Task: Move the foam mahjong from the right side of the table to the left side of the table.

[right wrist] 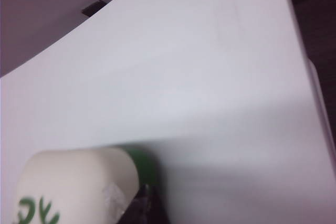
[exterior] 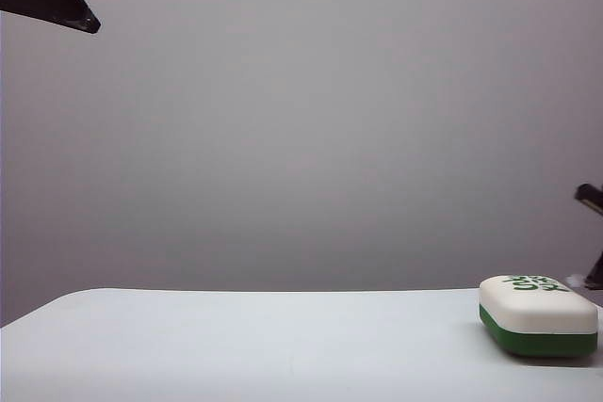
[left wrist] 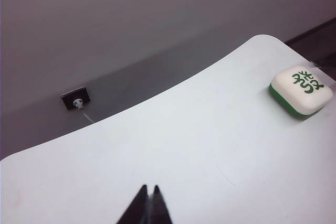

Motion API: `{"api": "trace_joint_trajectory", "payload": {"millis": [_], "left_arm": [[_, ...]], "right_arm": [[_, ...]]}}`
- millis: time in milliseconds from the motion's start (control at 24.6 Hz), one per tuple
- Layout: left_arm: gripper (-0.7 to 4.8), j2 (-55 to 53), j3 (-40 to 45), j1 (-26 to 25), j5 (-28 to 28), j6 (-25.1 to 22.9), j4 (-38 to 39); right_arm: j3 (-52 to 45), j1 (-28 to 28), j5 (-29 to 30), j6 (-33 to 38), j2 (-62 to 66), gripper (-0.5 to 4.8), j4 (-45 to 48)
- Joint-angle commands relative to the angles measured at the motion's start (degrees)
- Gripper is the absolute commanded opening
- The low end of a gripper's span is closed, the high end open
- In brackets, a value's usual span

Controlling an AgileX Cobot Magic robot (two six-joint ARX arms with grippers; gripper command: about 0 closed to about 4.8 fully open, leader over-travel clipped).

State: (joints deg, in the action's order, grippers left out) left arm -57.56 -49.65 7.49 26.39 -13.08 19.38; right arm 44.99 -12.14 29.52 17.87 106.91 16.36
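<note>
White tabletop [exterior: 236, 345] under a grey wall [exterior: 311, 138]; foam mahjong [exterior: 538, 315] lies flat at its right end, right end effector [right wrist: 144, 203] beside it, closed, empty; left end effector [left wrist: 148, 205] closed, empty, raised above the tabletop

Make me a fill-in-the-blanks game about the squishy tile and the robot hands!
1. The soft white foam mahjong tile has a bottom layer coloured ____.
2. In the exterior view, the tile lies on the ____ side of the plain white table.
3. The left hand, hovering far from the tile, has its fingertips pressed ____.
4. The characters printed on the tile's top face are coloured ____.

Missing words: green; right; together; green.

The right hand is close beside the tile, and its fingers are closed on nothing.
</note>
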Motion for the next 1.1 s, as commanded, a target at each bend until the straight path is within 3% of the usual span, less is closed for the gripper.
{"api": "trace_joint_trajectory", "payload": {"millis": [41, 204, 611, 855, 1099], "left_arm": [[-0.05, 0.1, -0.2, 0.0, 0.4, 0.0, -0.5], [-0.05, 0.1, -0.2, 0.0, 0.4, 0.0, -0.1], [-0.05, 0.1, -0.2, 0.0, 0.4, 0.0, -0.2], [-0.05, 0.1, -0.2, 0.0, 0.5, 0.0, 0.2], [-0.05, 0.1, -0.2, 0.0, 0.7, 0.0, 8.0]], "right_arm": [[5.0, 2.4, -3.0, -2.8, 1.6, -0.05, -7.6], [7.9, 5.4, -8.8, -6.2, 2.5, -0.05, -13.2], [7.7, 8.1, -8.8, -6.3, 2.5, -0.05, -17.9], [7.7, 13.9, -10.0, -5.6, 2.5, -0.05, -18.1], [7.7, 18.4, -11.9, -5.5, 2.5, -0.05, -22.1]]}}
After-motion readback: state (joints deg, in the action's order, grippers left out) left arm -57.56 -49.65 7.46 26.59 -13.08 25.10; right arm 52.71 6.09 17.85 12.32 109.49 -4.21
